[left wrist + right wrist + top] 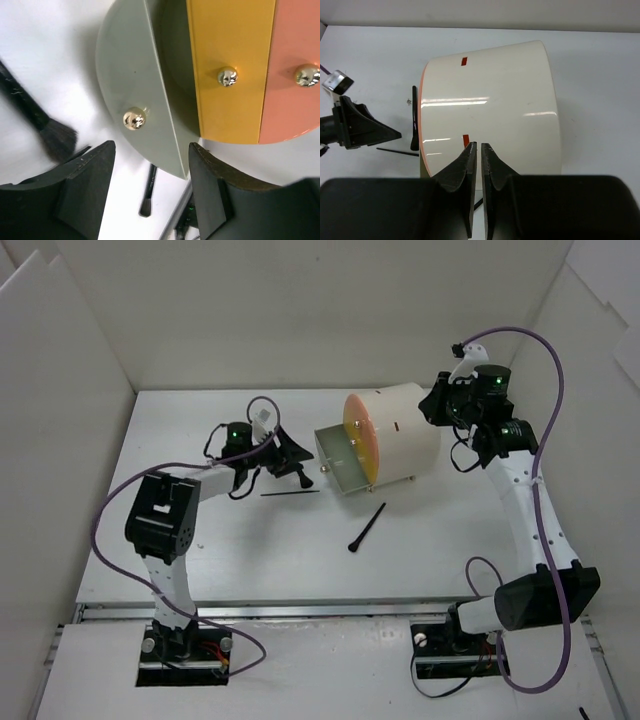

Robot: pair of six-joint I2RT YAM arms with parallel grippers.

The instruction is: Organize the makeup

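Three pieces of makeup show in the top view: a thin black brush (290,493) and two thicker black brushes (367,528), all lying on the table in front of the cylinder. My left gripper (290,465) is open and empty, right in front of the pulled-out grey-green drawer (134,95). Its fingers (85,185) stand short of the drawer's front. A fluffy black brush (55,137) lies to its left and a slim brush (148,190) below the drawer. My right gripper (476,147) is shut and empty over the cylinder's back.
The big cream cylinder (405,430) lies on its side, its orange face (360,430) toward the left arm. Yellow (232,60) and pink (295,60) drawers are closed. White walls enclose the table on three sides.
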